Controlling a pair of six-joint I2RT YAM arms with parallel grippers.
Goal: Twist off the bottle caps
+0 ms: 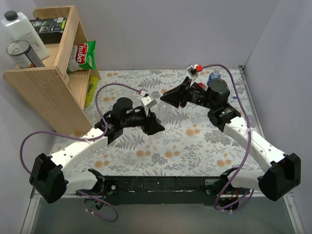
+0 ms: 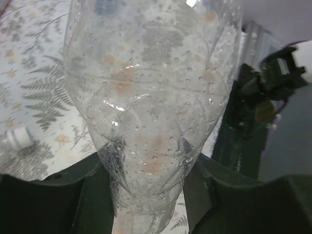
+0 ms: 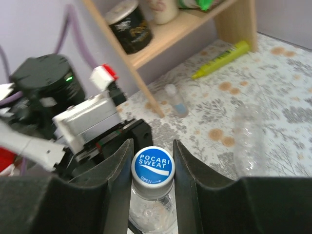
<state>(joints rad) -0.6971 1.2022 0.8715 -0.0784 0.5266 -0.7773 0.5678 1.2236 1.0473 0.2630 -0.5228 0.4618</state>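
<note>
A clear crinkly bottle (image 2: 151, 97) with droplets inside is held in the air between my two grippers. My left gripper (image 2: 146, 195) is shut on its narrow lower end, and it also shows in the top view (image 1: 157, 126). The bottle cap (image 3: 152, 168) has a whitish side and a blue "Pocari Sweat" top. My right gripper (image 3: 152, 163) is shut on this cap, one finger against each side. The right gripper shows in the top view (image 1: 169, 97), facing the left one over the middle of the table.
A second clear bottle (image 3: 248, 141) lies on the flowered cloth, its white cap (image 2: 18, 137) in the left wrist view. A small blue-labelled bottle (image 1: 214, 76) stands at the back right, another (image 3: 175, 100) near the wooden shelf (image 1: 48, 78). A yellow tube (image 1: 90, 90) lies beside the shelf.
</note>
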